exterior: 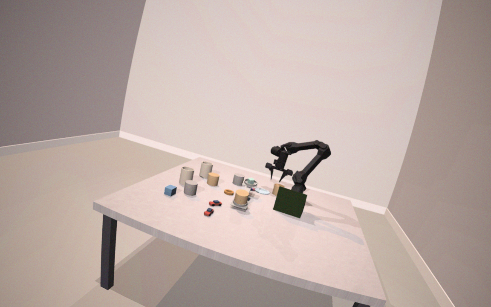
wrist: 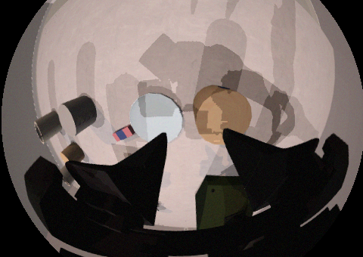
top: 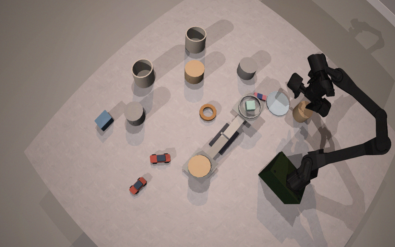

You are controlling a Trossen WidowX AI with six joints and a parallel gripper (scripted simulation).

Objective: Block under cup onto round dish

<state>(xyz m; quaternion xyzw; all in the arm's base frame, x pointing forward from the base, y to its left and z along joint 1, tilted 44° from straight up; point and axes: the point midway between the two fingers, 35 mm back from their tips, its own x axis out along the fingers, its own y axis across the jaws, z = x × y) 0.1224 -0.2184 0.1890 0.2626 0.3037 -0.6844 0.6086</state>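
Observation:
One orange cup (top: 302, 112) (exterior: 278, 189) (wrist: 223, 115) stands upside down on the table, to the right of the round pale-blue dish (top: 277, 103) (exterior: 262, 191) (wrist: 155, 113), with a gap between them. My gripper (top: 302, 101) (exterior: 275, 180) (wrist: 195, 134) is open and empty above the cup and the dish's side. The mint-green block (top: 250, 105) (exterior: 250, 181) lies uncovered in the ringed pan at the balance's upper right end. The other cup (top: 199, 166) (exterior: 241, 197) stands on the opposite end of the balance (top: 234, 127). The dish is bare.
A pink and blue piece (top: 259, 96) (wrist: 123, 133) lies between pan and dish. A grey cylinder (top: 247, 68) stands behind them. An orange ring (top: 203, 117), another orange cylinder (top: 194, 72), two open grey pots, two red cars and a blue block (top: 103, 119) stand farther left.

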